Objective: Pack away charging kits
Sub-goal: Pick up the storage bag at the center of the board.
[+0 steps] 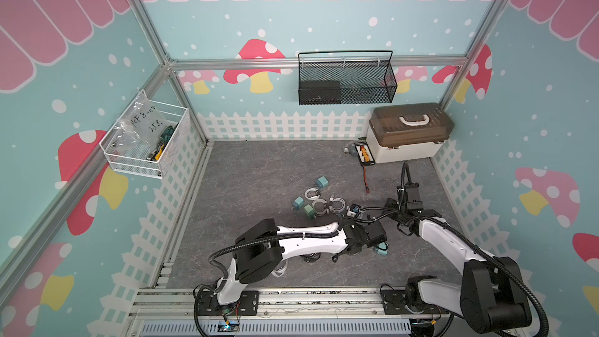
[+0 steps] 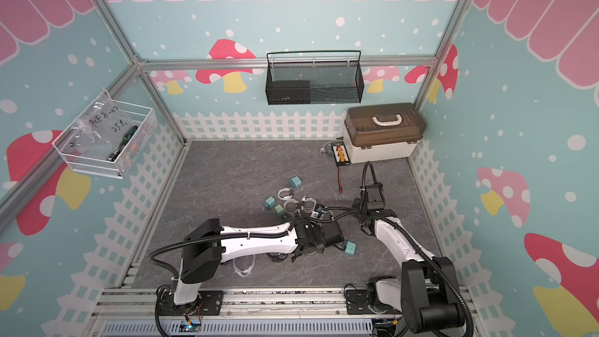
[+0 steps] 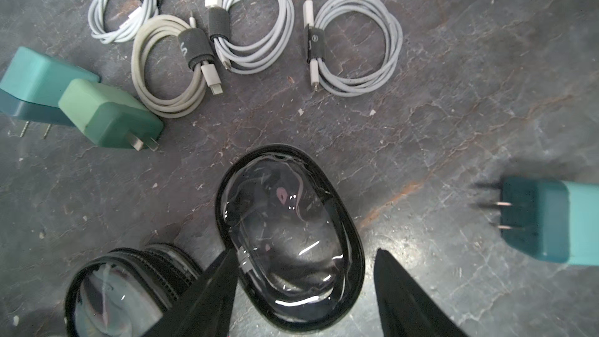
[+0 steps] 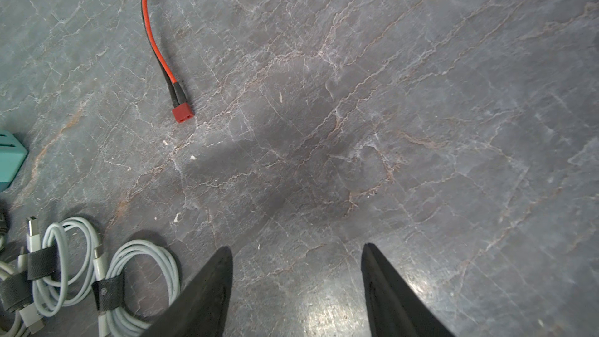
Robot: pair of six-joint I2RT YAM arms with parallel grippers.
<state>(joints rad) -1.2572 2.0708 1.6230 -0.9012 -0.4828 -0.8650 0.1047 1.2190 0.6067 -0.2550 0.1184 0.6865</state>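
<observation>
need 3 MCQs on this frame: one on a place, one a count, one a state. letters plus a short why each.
1. Where on the table does the beige box with brown lid stand?
A. far right corner
B. the middle
C. near left corner

2. How many coiled white cables show in the left wrist view?
A. two
B. four
C. six

3. The right tool is:
A. open over bare table
B. shut on a cable
C. shut with nothing in it

Key:
1 A: in both top views the box sits in the corner where the back and right walls meet.
2 B: four strapped coils lie near one another in the left wrist view.
3 A: in the right wrist view its jaws stand apart with only table between them.
</observation>
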